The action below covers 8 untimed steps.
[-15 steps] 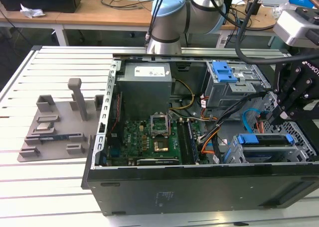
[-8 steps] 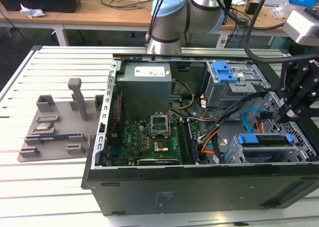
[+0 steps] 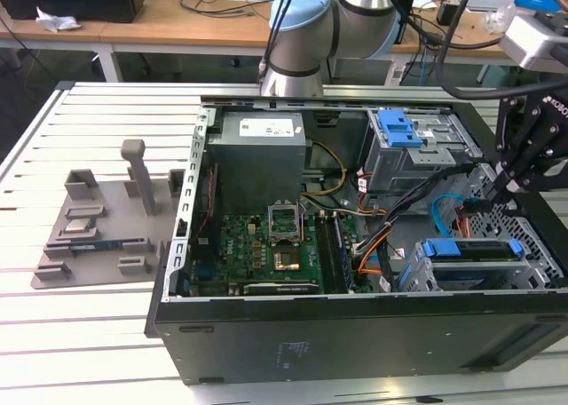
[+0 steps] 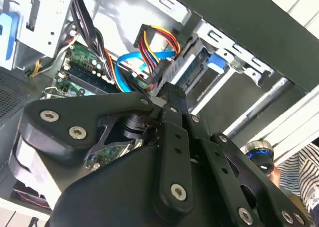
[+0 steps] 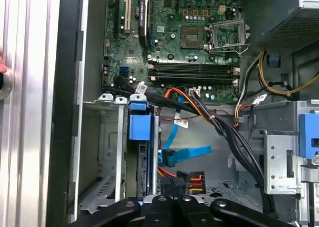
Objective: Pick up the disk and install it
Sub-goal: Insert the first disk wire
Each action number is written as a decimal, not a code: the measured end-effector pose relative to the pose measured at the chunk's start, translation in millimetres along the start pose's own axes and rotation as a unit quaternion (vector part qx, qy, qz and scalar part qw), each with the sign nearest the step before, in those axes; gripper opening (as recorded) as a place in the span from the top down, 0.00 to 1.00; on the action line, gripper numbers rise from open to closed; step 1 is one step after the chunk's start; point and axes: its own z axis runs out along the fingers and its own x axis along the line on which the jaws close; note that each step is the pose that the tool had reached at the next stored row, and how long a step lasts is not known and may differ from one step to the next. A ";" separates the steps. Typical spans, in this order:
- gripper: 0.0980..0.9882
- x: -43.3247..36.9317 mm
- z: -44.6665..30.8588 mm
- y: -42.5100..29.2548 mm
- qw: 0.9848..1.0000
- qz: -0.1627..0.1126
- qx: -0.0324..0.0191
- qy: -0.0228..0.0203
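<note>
In the exterior view, going from its left, you had a grey fixture plate (image 3: 102, 223) lying on the slatted table (image 3: 53, 352) at about nine o'clock; the open computer case (image 3: 355, 334) filled the middle, with its green motherboard (image 3: 257, 245) near six o'clock and the grey power supply box (image 3: 259, 152) above it at twelve; the disk (image 3: 470, 251) sat edge-up in the drive cage (image 3: 532, 263) at about four o'clock, its blue bracket showing, and in the first wrist view it (image 5: 139, 132) stood in the cage beside a loose blue cable (image 5: 184, 155); your gripper (image 3: 504, 181) hung at three o'clock, just above that cage and clear of the disk; I cannot tell from these views how far its pincer stood open, and nothing showed in its grasp.
</note>
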 end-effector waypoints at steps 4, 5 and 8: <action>0.99 -3.9 2.5 -1.6 1.000 0.000 0.000 0.000; 0.99 -3.9 2.6 -1.6 1.000 0.000 0.000 0.000; 0.99 -3.9 2.6 -1.6 1.000 0.000 0.000 0.000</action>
